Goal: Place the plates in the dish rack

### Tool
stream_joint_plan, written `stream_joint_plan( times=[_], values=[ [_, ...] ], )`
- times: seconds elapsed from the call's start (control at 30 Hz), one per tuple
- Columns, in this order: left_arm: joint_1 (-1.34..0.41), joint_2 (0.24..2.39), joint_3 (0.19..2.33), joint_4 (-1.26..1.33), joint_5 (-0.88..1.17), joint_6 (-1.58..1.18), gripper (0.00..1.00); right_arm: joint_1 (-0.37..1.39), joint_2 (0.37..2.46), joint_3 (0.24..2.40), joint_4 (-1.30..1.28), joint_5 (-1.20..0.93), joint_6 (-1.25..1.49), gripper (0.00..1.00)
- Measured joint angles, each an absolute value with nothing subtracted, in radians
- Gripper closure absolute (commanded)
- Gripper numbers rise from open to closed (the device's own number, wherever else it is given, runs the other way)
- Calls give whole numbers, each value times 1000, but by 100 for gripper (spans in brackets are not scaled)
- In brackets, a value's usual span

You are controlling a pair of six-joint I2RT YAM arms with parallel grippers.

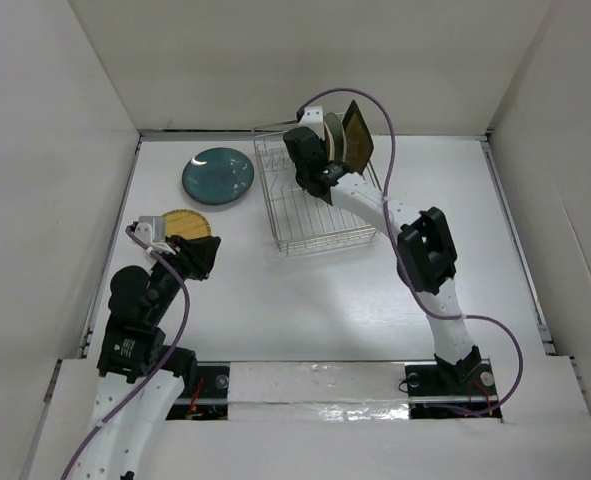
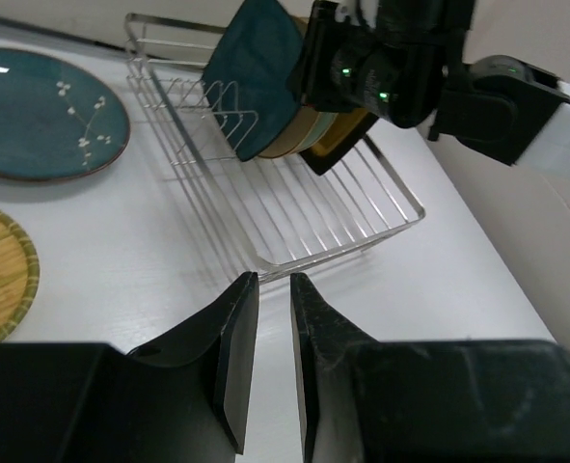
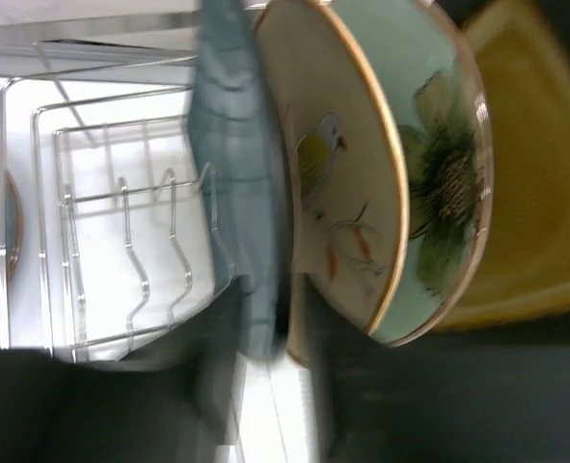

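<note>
The dish rack (image 1: 315, 208) stands at the back centre. The black-rimmed amber square plate (image 1: 358, 136), the pale green plate (image 3: 429, 164) and the beige bird plate (image 3: 333, 183) stand upright at its far end. My right gripper (image 1: 307, 152) is opening at the edge of the dark teal rounded-square plate (image 2: 256, 77), which stands among the tines next to the beige plate; its fingers look blurred in the right wrist view. The dark teal round plate (image 1: 218, 177) and the yellow woven plate (image 1: 185, 221) lie flat to the left of the rack. My left gripper (image 1: 193, 256) is by the yellow plate, nearly shut and empty.
White walls close in the table at the back and on both sides. The near half of the rack (image 2: 304, 227) holds only bare wires. The right arm's cable (image 1: 385, 150) loops over the rack's right side.
</note>
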State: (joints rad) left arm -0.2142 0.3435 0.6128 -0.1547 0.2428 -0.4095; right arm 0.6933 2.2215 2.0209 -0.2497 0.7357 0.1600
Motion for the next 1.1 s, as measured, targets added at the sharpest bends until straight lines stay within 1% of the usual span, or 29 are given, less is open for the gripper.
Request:
stream_joint_plan(
  times=[0.03, 0.07, 0.1, 0.13, 0.17, 0.27, 0.33, 0.37, 0.4, 0.43, 0.47, 0.5, 0.53, 0.57, 0.6, 0.63, 0.73, 0.77, 0.83, 0.87, 0.93, 1.1],
  values=[
    [-214, 360, 613, -160, 227, -412, 83, 694, 2216, 2001, -236, 728, 175, 49],
    [-214, 374, 613, -166, 207, -417, 80, 695, 2210, 1982, -225, 721, 186, 38],
    [-214, 385, 613, -172, 189, -421, 79, 695, 2197, 1956, -216, 706, 192, 35],
    [-214, 393, 613, -178, 169, -428, 79, 695, 2183, 1931, -215, 694, 197, 27],
    [-214, 399, 615, -183, 151, -434, 78, 694, 2157, 1900, -209, 670, 205, 24],
    [-214, 454, 641, -191, 113, -463, 77, 697, 2050, 1793, -190, 602, 220, 18],
    [-214, 514, 653, -171, 99, -497, 72, 702, 1941, 1708, -155, 546, 227, 17],
    [-214, 543, 652, -160, 92, -517, 69, 709, 1874, 1657, -133, 522, 233, 17],
    [-214, 575, 649, -150, 86, -540, 61, 716, 1804, 1608, -111, 497, 237, 16],
    [-214, 606, 643, -137, 77, -568, 57, 728, 1733, 1557, -81, 473, 243, 17],
    [-214, 634, 632, -120, 64, -598, 43, 742, 1659, 1499, -42, 455, 253, 20],
    [-214, 645, 627, -112, 44, -625, 36, 760, 1589, 1442, -7, 436, 264, 28],
    [-214, 684, 611, -107, 19, -667, 30, 784, 1521, 1384, 35, 419, 279, 66],
    [-214, 707, 602, -110, -23, -710, 18, 809, 1459, 1317, 86, 405, 294, 84],
    [-214, 732, 593, -119, -67, -746, 15, 834, 1403, 1247, 134, 385, 316, 96],
    [-213, 749, 582, -126, -108, -785, 13, 855, 1362, 1192, 161, 372, 329, 100],
    [-190, 755, 540, -135, -204, -887, 13, 933, 1290, 1031, 223, 345, 373, 100],
    [-170, 753, 526, -136, -223, -915, 17, 950, 1281, 991, 224, 339, 382, 89],
    [-116, 755, 500, -136, -252, -967, 20, 966, 1263, 913, 225, 325, 400, 76],
    [-83, 756, 485, -134, -255, -984, 23, 970, 1249, 878, 222, 320, 408, 68],
    [7, 757, 443, -125, -251, -1017, 26, 972, 1210, 814, 216, 310, 419, 59],
    [159, 796, 339, -79, -207, -1074, 29, 978, 1083, 725, 211, 280, 428, 56]
  ],
)
